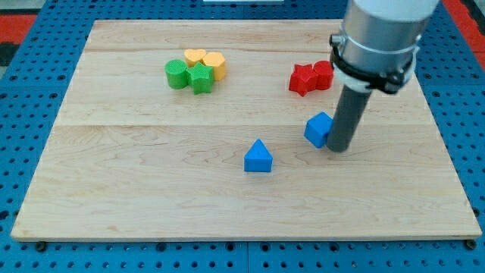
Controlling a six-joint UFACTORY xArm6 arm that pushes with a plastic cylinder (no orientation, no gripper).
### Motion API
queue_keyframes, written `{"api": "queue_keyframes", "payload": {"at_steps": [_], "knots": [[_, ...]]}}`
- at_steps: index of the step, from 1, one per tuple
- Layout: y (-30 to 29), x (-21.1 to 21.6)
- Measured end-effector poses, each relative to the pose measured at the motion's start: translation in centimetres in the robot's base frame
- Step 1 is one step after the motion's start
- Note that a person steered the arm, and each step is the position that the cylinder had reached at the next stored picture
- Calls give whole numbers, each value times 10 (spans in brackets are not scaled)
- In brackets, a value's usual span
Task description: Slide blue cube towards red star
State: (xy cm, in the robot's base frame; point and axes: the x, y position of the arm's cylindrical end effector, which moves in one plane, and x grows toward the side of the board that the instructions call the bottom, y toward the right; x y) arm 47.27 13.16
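The blue cube point(317, 129) lies right of the board's middle. My tip point(338, 148) stands right against the cube's right side, a little toward the view's bottom. The red star point(302, 79) lies toward the view's top from the cube, touching another red block point(323, 74) on its right. The rod and the arm's grey body rise to the view's top right and hide the board behind them.
A blue triangular block point(258, 157) lies left of and below the cube. A cluster sits at the top left: a green cylinder point(176, 73), a green star point(201, 78), a yellow heart point(195, 56) and a yellow block point(215, 65). The wooden board point(114, 182) rests on a blue pegboard.
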Motion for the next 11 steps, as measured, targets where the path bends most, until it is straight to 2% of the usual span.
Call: {"api": "queue_keyframes", "payload": {"at_steps": [1, 5, 8, 9, 10, 11], "knots": [[0, -27], [-22, 6], [-22, -38], [-23, -22], [-52, -11], [-68, -33]]}}
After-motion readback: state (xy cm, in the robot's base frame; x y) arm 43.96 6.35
